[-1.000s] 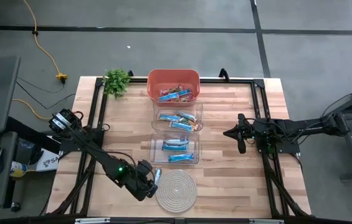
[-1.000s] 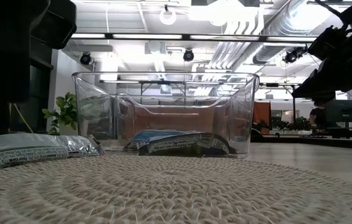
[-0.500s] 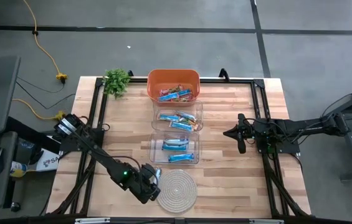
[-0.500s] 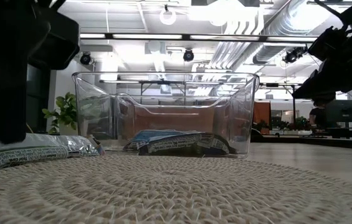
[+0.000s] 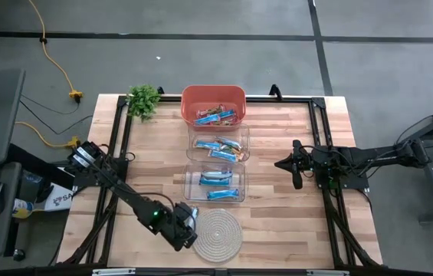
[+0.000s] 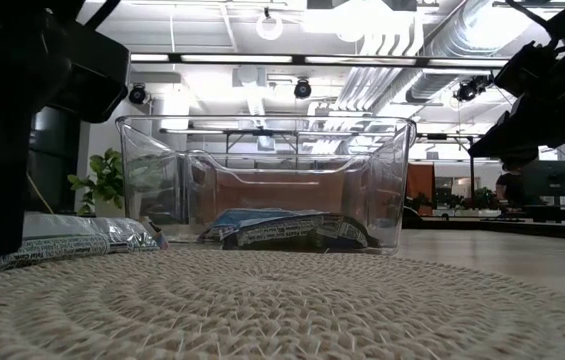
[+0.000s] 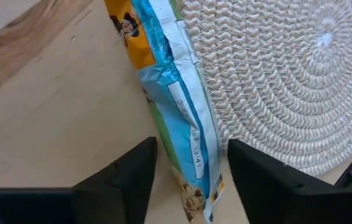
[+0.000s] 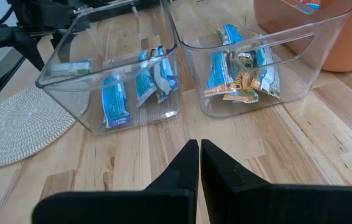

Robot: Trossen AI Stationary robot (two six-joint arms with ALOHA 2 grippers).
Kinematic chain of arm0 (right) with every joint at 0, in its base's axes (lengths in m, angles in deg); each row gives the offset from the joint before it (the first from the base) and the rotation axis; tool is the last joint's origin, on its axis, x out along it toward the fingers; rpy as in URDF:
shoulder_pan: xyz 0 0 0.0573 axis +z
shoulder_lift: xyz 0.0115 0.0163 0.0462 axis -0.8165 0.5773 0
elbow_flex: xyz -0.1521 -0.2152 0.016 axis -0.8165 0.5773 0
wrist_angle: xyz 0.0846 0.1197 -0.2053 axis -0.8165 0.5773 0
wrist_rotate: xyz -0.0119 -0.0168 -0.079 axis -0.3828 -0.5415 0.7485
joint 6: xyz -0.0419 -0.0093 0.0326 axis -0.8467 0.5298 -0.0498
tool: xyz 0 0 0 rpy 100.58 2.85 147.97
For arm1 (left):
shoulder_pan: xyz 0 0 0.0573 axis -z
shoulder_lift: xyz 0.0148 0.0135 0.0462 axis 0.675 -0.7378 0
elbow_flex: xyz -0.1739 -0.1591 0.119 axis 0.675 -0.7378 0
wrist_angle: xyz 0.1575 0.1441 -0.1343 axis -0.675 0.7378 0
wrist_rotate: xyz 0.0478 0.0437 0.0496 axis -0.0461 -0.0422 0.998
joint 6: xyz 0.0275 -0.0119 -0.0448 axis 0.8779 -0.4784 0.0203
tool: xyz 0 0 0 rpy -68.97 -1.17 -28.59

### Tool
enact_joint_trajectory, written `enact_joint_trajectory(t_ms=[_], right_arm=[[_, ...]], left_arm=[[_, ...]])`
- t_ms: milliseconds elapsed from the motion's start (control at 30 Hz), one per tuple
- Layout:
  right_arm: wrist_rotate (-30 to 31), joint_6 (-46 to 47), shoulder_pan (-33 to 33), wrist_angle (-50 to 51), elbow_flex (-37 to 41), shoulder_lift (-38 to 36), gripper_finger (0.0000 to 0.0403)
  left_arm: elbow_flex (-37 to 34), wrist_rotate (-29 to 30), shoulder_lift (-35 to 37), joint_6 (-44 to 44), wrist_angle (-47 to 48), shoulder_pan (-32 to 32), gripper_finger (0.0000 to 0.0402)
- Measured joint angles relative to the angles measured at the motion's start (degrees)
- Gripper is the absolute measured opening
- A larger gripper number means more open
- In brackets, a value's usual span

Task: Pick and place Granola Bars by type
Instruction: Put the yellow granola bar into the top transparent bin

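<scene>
One light blue and orange granola bar [image 7: 185, 134] lies flat on the wood with one long edge against the rim of the round woven coaster [image 7: 288, 81]. My left gripper [image 7: 191, 186] is open and low over it, pointing down, with one finger on each side of the bar's near end. From above the gripper [image 5: 188, 225] is at the coaster's left edge. More bars lie in the near clear bin [image 5: 216, 182], the far clear bin [image 5: 218, 146] and the orange bin [image 5: 213, 106]. My right gripper [image 8: 199, 155] is shut and hovers right of the bins.
A small green plant [image 5: 144, 100] stands at the table's far left corner. Black frame rails [image 5: 116, 153] run along both sides of the table. In the low view the bar [image 6: 62, 238] lies beside the coaster [image 6: 282, 300], in front of the clear bin [image 6: 262, 180].
My left gripper has come down at the coaster's left edge, over the bar lying there. The bar has stayed where it was.
</scene>
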Motion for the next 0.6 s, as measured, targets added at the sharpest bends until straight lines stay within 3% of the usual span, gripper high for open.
enact_joint_trajectory(t_ms=[300, 600], right_arm=[[0.0, 0.0, 0.0, 0.0, 0.0, 0.0, 0.0000], [0.0, 0.0, 0.0, 0.0, 0.0, 0.0, 0.0000]], left_arm=[[-0.1, -1.0, -0.1, 1.5, 0.9, 0.0, 0.0118], [-0.2, -2.6, 0.2, 3.0, 0.2, 0.0, 0.0101]])
